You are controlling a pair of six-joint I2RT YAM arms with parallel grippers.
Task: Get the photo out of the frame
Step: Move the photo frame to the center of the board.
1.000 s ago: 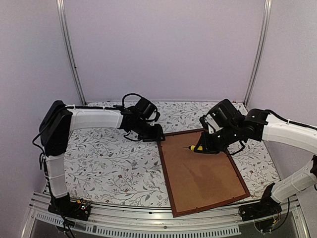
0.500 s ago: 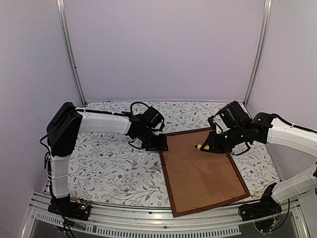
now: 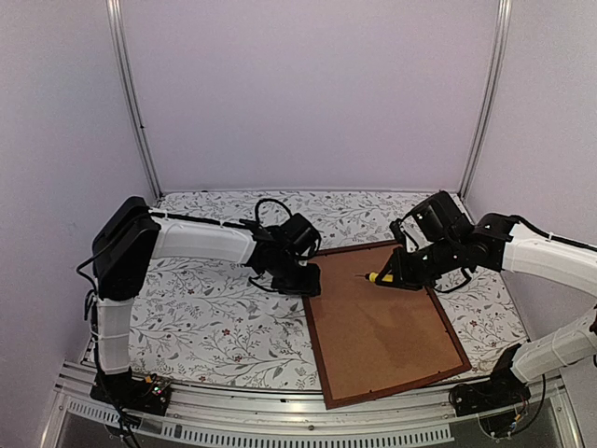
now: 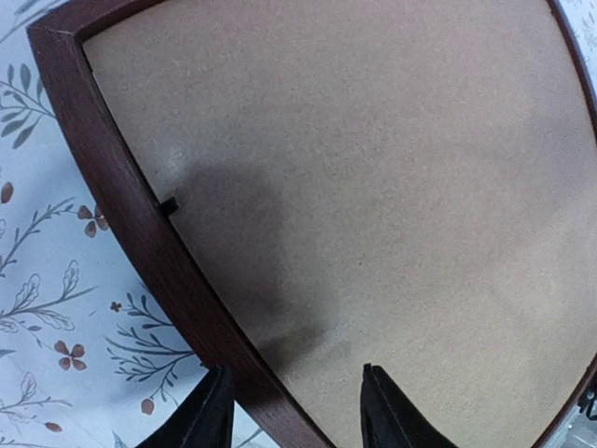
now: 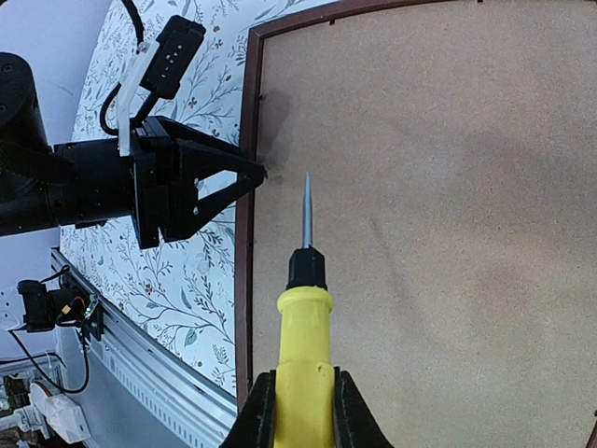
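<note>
Over the desk [image 3: 205, 317] in the top view, the frame [image 3: 397, 384] lies face down on the right half, its brown backing board [image 3: 382, 327] uppermost. The photo cannot be seen and is presumably still under that board. Within the last second the left arm has shifted a little toward the near side and down, and the left fingers [image 3: 308, 287] now sit at the frame's left rail, near its far end. The right fingers [image 3: 399, 276] hold a yellow-handled screwdriver [image 3: 375, 277] over the far part of the board, about where it was half a second ago.

From the left wrist, the two dark fingers [image 4: 210, 420] stand apart and straddle the rail: one is over the desk outside it, the other over the board inside it. A small dark tab [image 4: 168, 205] juts from the rail onto the board further along.

From the right wrist, the fingers [image 5: 256, 415] are clamped on the screwdriver's handle. Its tip hovers over the board just inside the left rail, pointing at the spread left fingers.

Judging by this, the left arm has come to steady the frame. The board looks still seated, so the photo is not yet free.
</note>
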